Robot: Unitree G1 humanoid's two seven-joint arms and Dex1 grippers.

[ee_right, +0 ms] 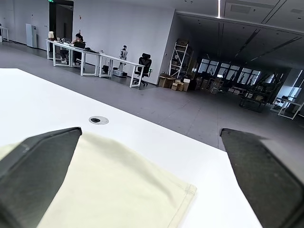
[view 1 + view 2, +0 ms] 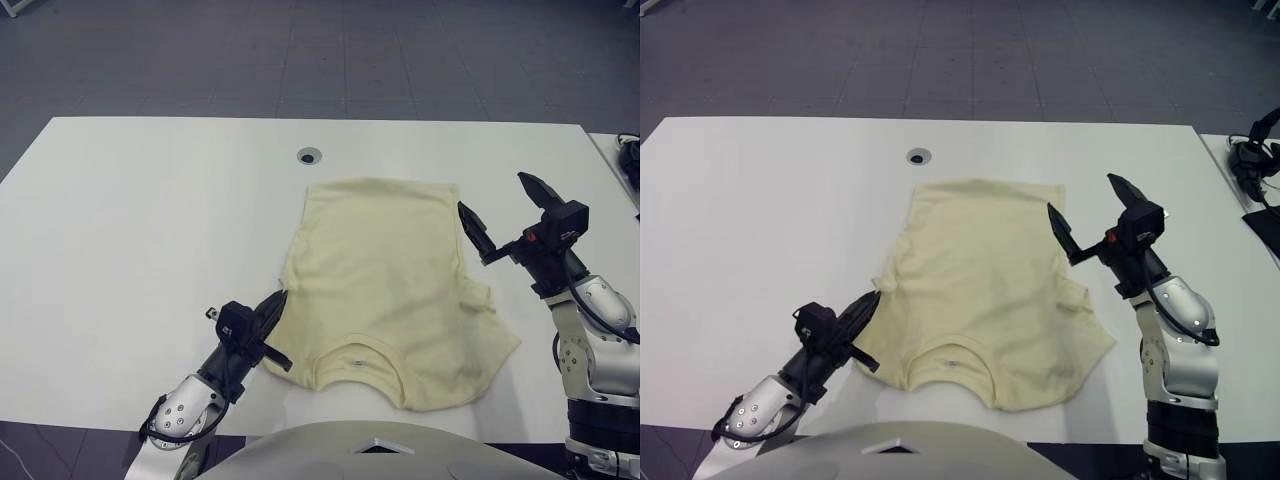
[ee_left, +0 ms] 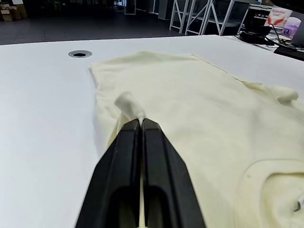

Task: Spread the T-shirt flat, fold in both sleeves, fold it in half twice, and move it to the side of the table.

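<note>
**Pale yellow fabric T-shirt: position and gripper state**

1. Position. The T-shirt lies on the white rectangular table, right of the table's middle. Its collar is toward the robot and its straight hem faces the far edge. The body panel lies mostly flat. The cloth is rumpled along the right side, where the right sleeve is bunched.

2. Left gripper. It is raised a little above the table at the shirt's left edge. The two black fingers are pressed together. In the left wrist view, a small peak of yellow cloth is pinched at their tips.

3. Right gripper. It hangs raised above the shirt's right edge, clear of the cloth. Its jaws are spread wide and hold nothing.

4. Surroundings. A round metal cable grommet is set in the table just beyond the hem, near the shirt's left corner.
</note>
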